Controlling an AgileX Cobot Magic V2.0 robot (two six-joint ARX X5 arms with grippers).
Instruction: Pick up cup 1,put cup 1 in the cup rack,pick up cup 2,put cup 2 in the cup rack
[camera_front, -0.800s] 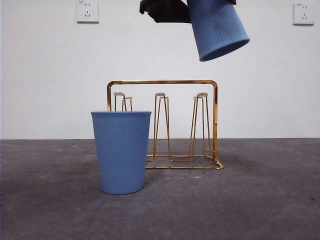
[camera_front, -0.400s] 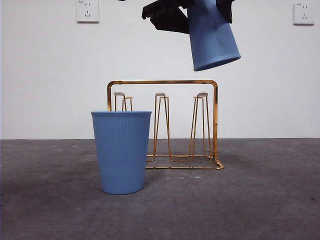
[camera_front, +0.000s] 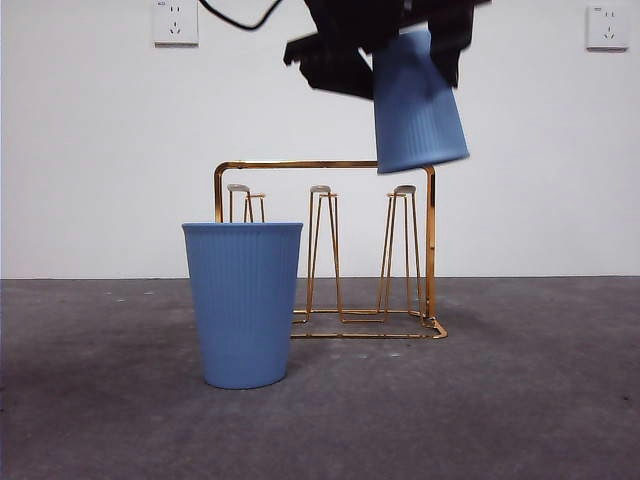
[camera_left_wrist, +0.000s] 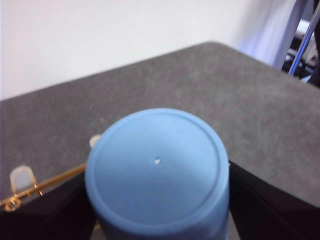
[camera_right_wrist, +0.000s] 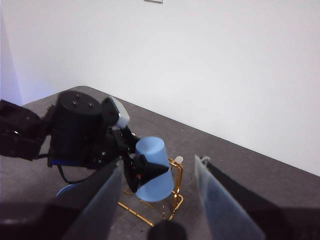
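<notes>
A blue ribbed cup (camera_front: 415, 110) hangs upside down, slightly tilted, with my left gripper (camera_front: 400, 45) shut on its base end. Its rim is level with the top bar of the gold wire cup rack (camera_front: 325, 165), above the right-hand peg (camera_front: 404, 190). The left wrist view shows the cup's base (camera_left_wrist: 156, 170) between my left gripper's (camera_left_wrist: 156, 212) jaws, with rack wire (camera_left_wrist: 45, 180) below. A second blue cup (camera_front: 243, 305) stands upright on the table in front of the rack's left end. My right gripper (camera_right_wrist: 160, 205) stays open, high and away, looking down on the held cup (camera_right_wrist: 154, 170).
The grey table (camera_front: 520, 400) stretches to a white wall with two sockets (camera_front: 175, 20) (camera_front: 607, 25). The rack's left peg (camera_front: 238, 189) and middle peg (camera_front: 320, 190) are bare. A black cable (camera_front: 240, 20) loops by the left arm.
The left gripper has come down and a little left with the inverted cup. The cup is now less tilted, its rim down at the rack's top bar. The standing cup has not moved.
</notes>
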